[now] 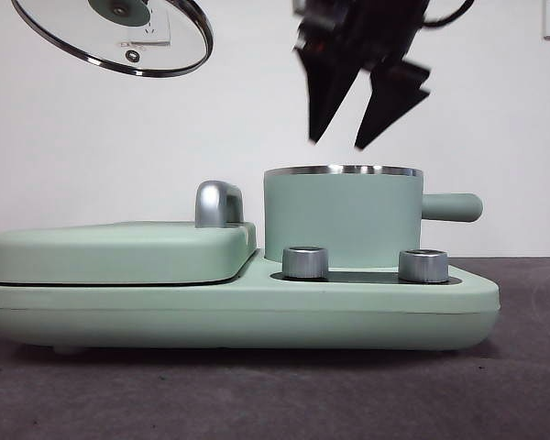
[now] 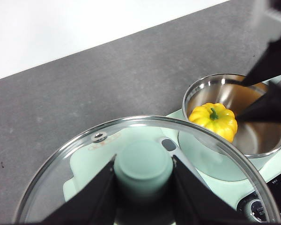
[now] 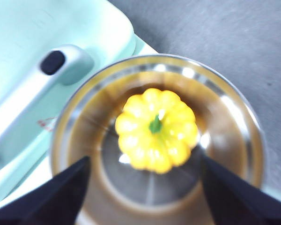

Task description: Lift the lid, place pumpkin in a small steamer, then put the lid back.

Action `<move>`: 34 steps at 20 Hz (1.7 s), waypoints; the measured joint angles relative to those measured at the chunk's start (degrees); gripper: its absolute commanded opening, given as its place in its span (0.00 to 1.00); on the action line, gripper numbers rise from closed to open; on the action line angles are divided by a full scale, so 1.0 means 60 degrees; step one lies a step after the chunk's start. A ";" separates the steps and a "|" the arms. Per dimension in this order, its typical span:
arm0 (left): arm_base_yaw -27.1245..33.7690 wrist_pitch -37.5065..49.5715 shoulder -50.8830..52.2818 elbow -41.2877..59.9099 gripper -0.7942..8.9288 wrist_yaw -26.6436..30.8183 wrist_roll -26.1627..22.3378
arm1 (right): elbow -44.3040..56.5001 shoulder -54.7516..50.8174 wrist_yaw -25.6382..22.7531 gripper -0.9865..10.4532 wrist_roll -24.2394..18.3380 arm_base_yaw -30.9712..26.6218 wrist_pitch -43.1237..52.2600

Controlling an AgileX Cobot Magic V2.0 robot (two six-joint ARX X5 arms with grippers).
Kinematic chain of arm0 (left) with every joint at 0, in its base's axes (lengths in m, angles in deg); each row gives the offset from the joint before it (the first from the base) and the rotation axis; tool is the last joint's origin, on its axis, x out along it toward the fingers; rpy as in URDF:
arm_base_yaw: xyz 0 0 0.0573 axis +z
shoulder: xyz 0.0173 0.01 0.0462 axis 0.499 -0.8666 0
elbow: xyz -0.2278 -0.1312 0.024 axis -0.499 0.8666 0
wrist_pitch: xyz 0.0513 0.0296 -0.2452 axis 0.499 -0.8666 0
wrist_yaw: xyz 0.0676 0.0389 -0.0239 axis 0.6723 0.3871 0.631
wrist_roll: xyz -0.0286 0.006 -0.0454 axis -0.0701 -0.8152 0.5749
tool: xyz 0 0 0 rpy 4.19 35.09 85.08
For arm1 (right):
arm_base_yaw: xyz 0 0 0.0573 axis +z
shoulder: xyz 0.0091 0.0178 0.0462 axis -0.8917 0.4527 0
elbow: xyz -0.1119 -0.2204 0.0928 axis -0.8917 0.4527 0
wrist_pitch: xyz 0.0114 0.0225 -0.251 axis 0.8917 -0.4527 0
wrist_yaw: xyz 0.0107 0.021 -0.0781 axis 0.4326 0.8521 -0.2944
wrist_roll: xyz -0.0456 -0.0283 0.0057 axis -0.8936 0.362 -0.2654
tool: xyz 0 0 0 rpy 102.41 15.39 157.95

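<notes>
Above the small steamer (image 1: 342, 218) where the pumpkin (image 3: 157, 129) is sitting, I am hovering my right gripper (image 1: 346, 139) spread empty, while my left gripper (image 2: 143, 174) is pinching the lid (image 1: 119, 35) aloft beside it.

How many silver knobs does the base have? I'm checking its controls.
2: both on the front of the mint-green base, below the small steamer; one knob left, the other knob right. More could be hidden.

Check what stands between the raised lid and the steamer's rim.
The right gripper, jaws open, hangs just above the small steamer, in the way. The left gripper holds the lid off to one side. The pumpkin sits inside.
</notes>
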 measured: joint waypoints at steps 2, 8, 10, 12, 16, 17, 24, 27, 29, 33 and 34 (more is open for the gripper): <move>0.0000 -0.0033 0.0000 0.0000 0.09 0.0000 0.0000 | 0.0627 -0.0834 0.0069 0.37 0.0087 -0.0036 0.0226; 0.0000 -0.0142 0.0000 0.0000 0.09 -0.0040 -0.0007 | 0.3891 -0.4258 0.0066 0.37 0.0525 -0.0142 0.1687; 0.0004 -0.0142 0.0000 0.0000 0.09 -0.0266 -0.0069 | 0.4579 -0.5133 -0.0102 0.37 0.0685 -0.0142 0.1963; 0.0000 -0.0142 0.0000 0.0000 0.09 -0.0477 -0.0142 | 0.5100 -0.5909 -0.0306 0.37 0.0823 -0.0142 0.1996; -0.0007 -0.0127 -0.0011 0.0000 0.09 -0.0758 -0.0310 | 0.6033 -0.7490 -0.0674 0.37 0.1129 -0.0142 0.1967; -0.0004 -0.0113 -0.0018 0.0000 0.09 -0.0849 -0.0368 | 0.6215 -0.7847 -0.0794 0.37 0.1209 -0.0142 0.1931; -0.0073 0.0532 -0.0342 0.0000 0.09 -0.1825 -0.0627 | 0.7002 -0.9959 -0.1402 0.37 0.1767 -0.0146 0.1035; -0.0237 0.1056 -0.0605 0.0000 0.09 -0.1949 -0.0648 | 0.7060 -1.0451 -0.1927 0.37 0.1818 -0.0142 0.0372; -0.0386 0.1461 -0.0849 0.0000 0.09 -0.1974 -0.0652 | 0.7060 -1.0655 -0.2342 0.37 0.1821 -0.0142 0.0080; -0.0721 0.2426 -0.1574 0.0000 0.09 -0.1974 -0.0685 | 0.7060 -1.0910 -0.2772 0.37 0.1832 -0.0142 -0.0415; -0.0798 0.2648 -0.1763 0.0000 0.09 -0.1978 -0.0689 | 0.7060 -1.0954 -0.2798 0.37 0.1832 -0.0142 -0.0484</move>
